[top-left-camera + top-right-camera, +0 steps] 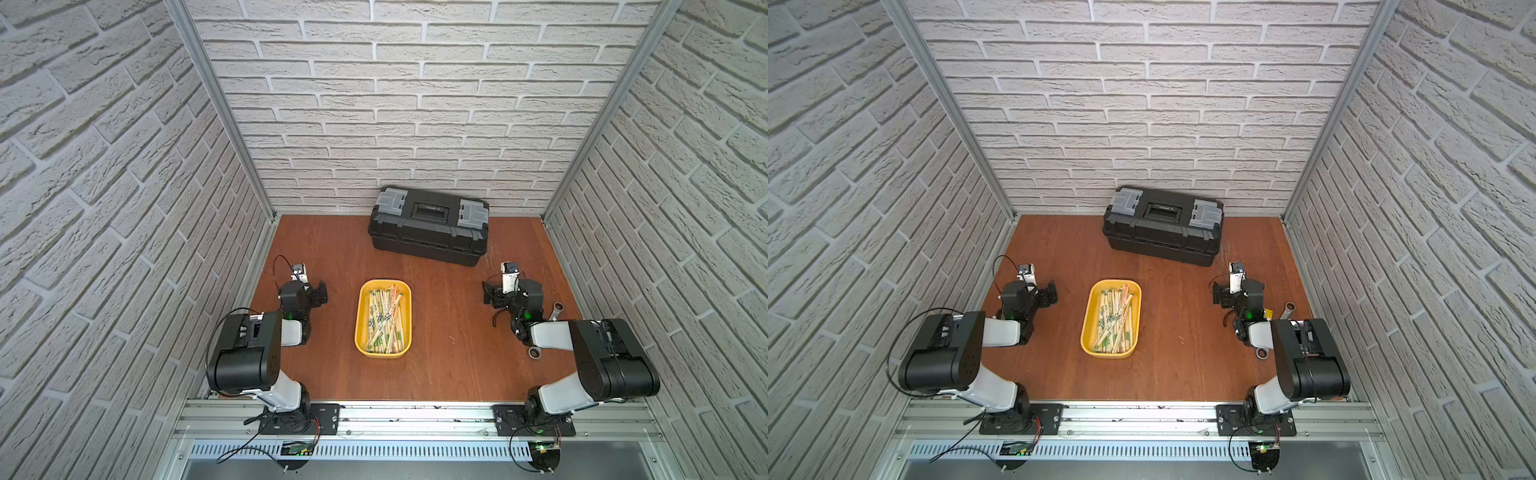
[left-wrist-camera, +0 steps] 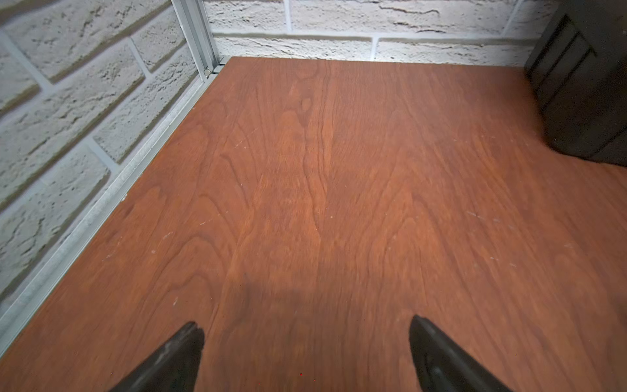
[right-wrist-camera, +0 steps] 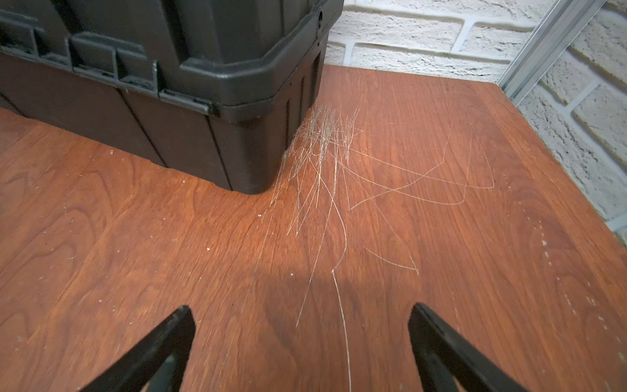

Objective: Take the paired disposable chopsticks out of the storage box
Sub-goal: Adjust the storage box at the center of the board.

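The storage box (image 1: 382,353) (image 1: 1108,353) is a shallow yellow tray standing at the middle of the wooden table in both top views. It holds a loose pile of paired disposable chopsticks (image 1: 384,320) (image 1: 1115,320) in clear printed sleeves. My left gripper (image 1: 320,293) (image 1: 1052,293) hovers to the left of the box and apart from it. It is open over bare wood in the left wrist view (image 2: 305,325). My right gripper (image 1: 487,293) (image 1: 1217,293) is off to the right of the box, also open and empty (image 3: 302,310). Neither wrist view shows the box.
A large black toolbox (image 1: 428,224) (image 1: 1163,224) with grey latches stands shut against the back wall; its corner shows near the right gripper (image 3: 169,85) and at the edge of the left wrist view (image 2: 590,85). A metal wrench (image 1: 557,309) (image 1: 1287,309) lies partly under the right arm. Brick walls enclose three sides.
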`<control>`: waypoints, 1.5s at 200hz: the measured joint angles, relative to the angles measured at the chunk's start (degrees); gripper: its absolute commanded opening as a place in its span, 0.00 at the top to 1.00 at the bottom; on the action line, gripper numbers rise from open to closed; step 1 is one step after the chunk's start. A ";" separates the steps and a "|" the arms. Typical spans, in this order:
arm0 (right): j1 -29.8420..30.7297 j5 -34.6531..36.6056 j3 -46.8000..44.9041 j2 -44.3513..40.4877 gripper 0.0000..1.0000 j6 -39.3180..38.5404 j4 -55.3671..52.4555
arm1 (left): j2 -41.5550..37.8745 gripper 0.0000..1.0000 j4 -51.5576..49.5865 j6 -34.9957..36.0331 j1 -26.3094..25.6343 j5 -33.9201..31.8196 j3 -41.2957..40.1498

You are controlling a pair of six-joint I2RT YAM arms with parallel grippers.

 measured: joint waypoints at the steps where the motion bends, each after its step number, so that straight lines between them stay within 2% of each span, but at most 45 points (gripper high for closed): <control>1: 0.00 -0.02 0.00 0.00 0.01 0.02 0.02 | 0.00 0.02 0.02 0.00 0.00 0.00 0.02; 192: -0.15 -0.02 0.70 0.22 0.01 1.01 1.68 | -0.11 0.02 0.66 0.09 0.70 0.13 0.70; 210: -0.22 1.70 0.31 -2.75 0.01 1.77 -0.04 | -2.36 0.02 -4.52 -0.28 0.70 -1.20 2.29; 238: -0.35 5.09 0.59 -13.22 0.01 4.13 -5.95 | -8.28 0.02 -14.86 -1.05 0.70 -3.50 8.70; 260: -0.42 10.73 5.01 -20.17 0.01 10.75 -16.31 | -12.28 0.02 -23.76 -3.45 0.55 -4.50 14.97; 300: -0.61 16.35 16.31 -24.55 0.01 23.21 -36.11 | -15.96 0.02 -40.79 -10.71 -1.90 -6.03 22.71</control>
